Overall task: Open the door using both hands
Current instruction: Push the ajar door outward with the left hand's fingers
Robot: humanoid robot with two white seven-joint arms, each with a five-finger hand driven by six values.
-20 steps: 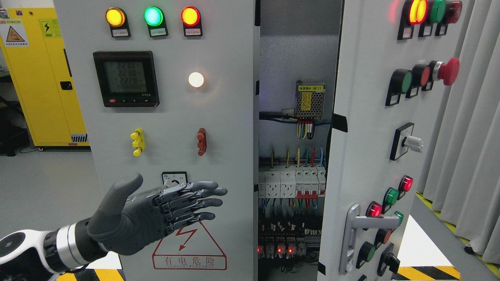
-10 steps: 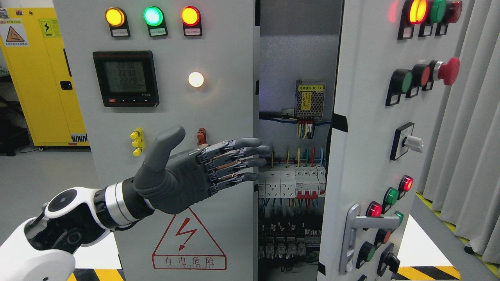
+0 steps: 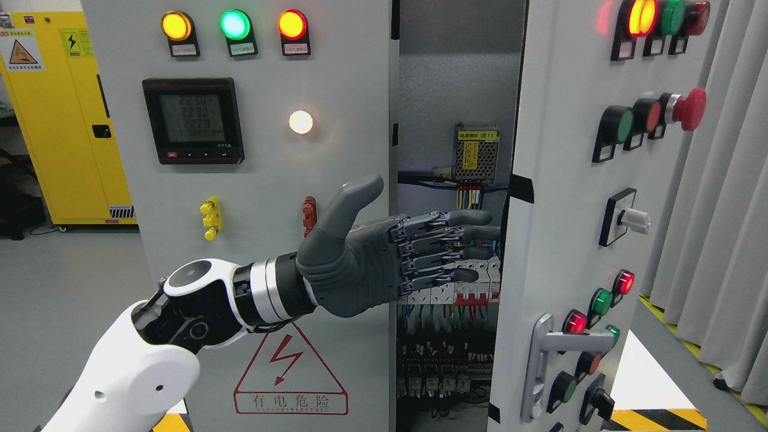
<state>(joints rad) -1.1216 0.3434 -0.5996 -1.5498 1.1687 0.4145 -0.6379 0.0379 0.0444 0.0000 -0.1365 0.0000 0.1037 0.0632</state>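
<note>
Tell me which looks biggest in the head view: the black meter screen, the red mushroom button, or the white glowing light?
1. Black meter screen: clearly the largest.
2. Red mushroom button.
3. White glowing light: smallest.

The button sits on the swung-open right door, nearer the camera, so its lead over the light may be partly nearness.

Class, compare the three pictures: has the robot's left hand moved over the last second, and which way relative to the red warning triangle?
Yes. The left hand has moved up and rightward, away from the warning triangle, its fingers now reaching into the open gap.
</note>
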